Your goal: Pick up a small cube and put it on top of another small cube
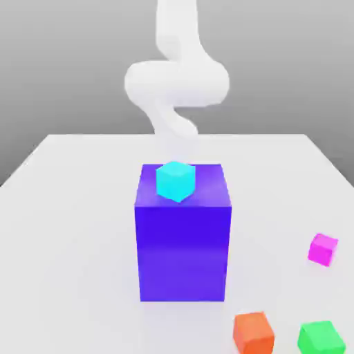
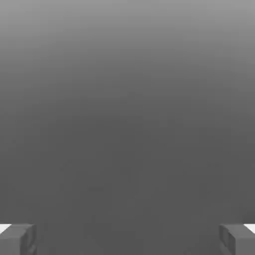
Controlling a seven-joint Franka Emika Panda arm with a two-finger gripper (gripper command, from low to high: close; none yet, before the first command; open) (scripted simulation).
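A cyan small cube [image 1: 174,180] rests on top of a tall purple block [image 1: 182,242] in the middle of the white table [image 1: 69,228]. Three more small cubes lie on the table toward the exterior view's right: magenta [image 1: 323,248], orange [image 1: 254,332] and green [image 1: 321,339]. My white arm [image 1: 176,83] rises behind the purple block, curled above the table's far edge. In the hand view my gripper [image 2: 127,240] is open. Its two grey fingertips [image 2: 18,239] stand far apart with nothing between them, against a plain grey backdrop.
The purple block stands as a high obstacle between the arm and the table's front. The orange and green cubes sit close to the front edge, about a cube's width apart. The magenta cube lies farther back, near the right edge.
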